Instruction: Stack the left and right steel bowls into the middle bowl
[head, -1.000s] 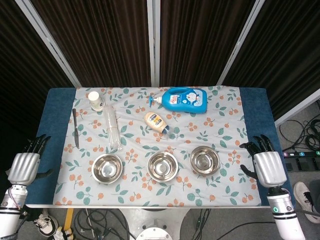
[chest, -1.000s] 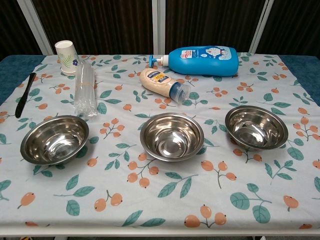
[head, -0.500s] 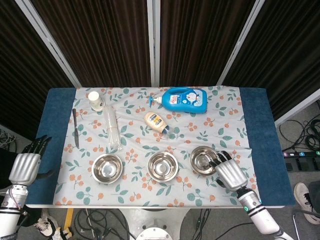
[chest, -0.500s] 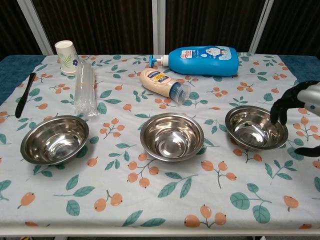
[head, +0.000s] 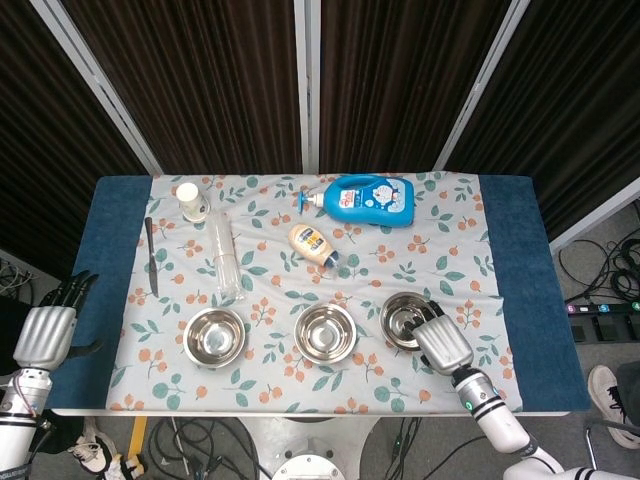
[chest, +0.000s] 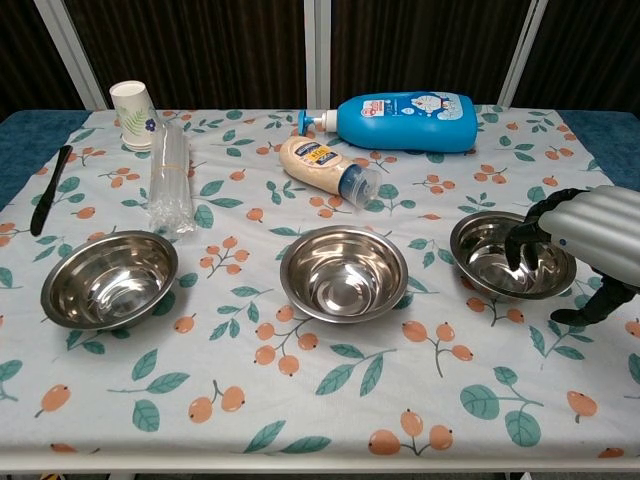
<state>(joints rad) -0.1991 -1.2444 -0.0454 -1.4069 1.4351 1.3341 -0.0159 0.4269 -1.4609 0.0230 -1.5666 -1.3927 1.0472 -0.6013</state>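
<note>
Three steel bowls stand in a row near the table's front edge: the left bowl (head: 215, 335) (chest: 108, 277), the middle bowl (head: 325, 332) (chest: 343, 272) and the right bowl (head: 400, 314) (chest: 488, 255). My right hand (head: 441, 345) (chest: 580, 238) is over the right bowl's outer rim. Its fingers (chest: 524, 240) curl down inside the bowl and the thumb (chest: 592, 304) hangs outside the rim, apart from them. The bowl still sits flat on the cloth. My left hand (head: 45, 335) hovers off the table's left edge with its fingers spread, holding nothing; only the head view shows it.
Behind the bowls lie a blue bottle (head: 368, 200) (chest: 410, 108), a mayonnaise bottle (head: 313, 244) (chest: 325, 163) and a clear plastic sleeve (head: 225, 255) (chest: 170, 180). A paper cup (head: 190, 200) (chest: 132, 100) and a black knife (head: 151, 255) (chest: 48, 190) are at the back left.
My right hand has swung in from beside the table's right edge onto the right bowl, fingers now dipping inside its rim. The left hand and all bowls have stayed put.
</note>
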